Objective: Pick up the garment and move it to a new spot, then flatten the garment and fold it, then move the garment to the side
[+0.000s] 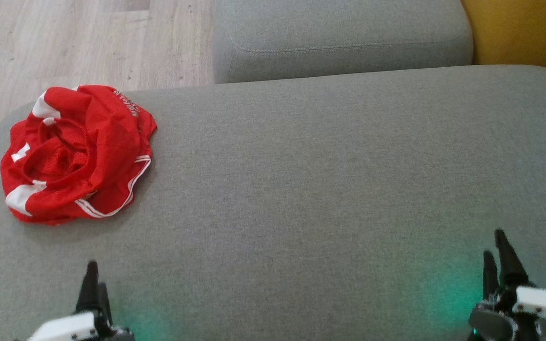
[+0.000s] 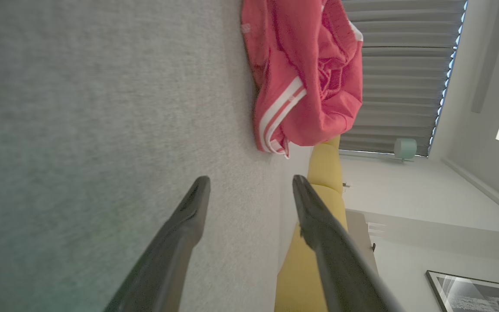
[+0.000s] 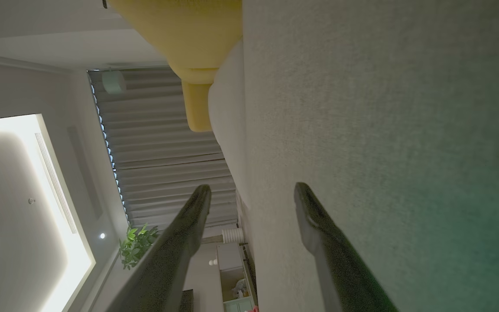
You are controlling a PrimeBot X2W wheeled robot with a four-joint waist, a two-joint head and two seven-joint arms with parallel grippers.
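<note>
Hovering over the grey sofa (image 1: 301, 166), we have both hands empty, fingers spread apart: our left hand (image 1: 96, 277) sits near the crumpled jersey (image 1: 76, 154) at the seat's left end, our right hand (image 1: 494, 242) well apart from it.

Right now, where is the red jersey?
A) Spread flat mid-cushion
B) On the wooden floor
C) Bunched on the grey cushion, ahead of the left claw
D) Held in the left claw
C: the jersey lies crumpled at the far left of the grey cushion, apart from the open left claw.
</note>
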